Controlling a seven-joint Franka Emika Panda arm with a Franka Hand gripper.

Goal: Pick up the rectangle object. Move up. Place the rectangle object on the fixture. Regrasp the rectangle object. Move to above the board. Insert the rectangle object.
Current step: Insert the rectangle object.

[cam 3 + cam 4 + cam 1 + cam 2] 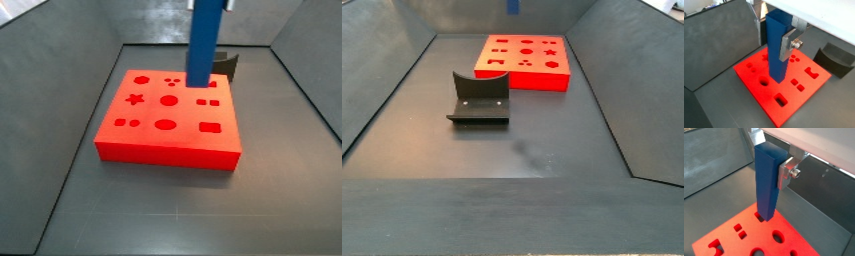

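Note:
The rectangle object, a long blue bar (777, 50), hangs upright in my gripper (774, 40), which is shut on its upper part. A silver finger (788, 45) with a screw presses one of its sides. The bar and gripper also show in a wrist view: bar (765, 183), gripper (771, 170). The bar's lower end is above the red-orange board (754, 95), near a rectangular hole (759, 217). In both side views the bar (205, 40) (513, 5) hangs above the board (150, 150) (543, 76). The dark fixture (836, 59) (478, 98) stands empty beside the board.
Grey slanted walls (382, 70) (60, 60) enclose the dark floor (516, 150). The fixture shows behind the board's far edge (227, 66). The board has star, round and square holes (167, 100).

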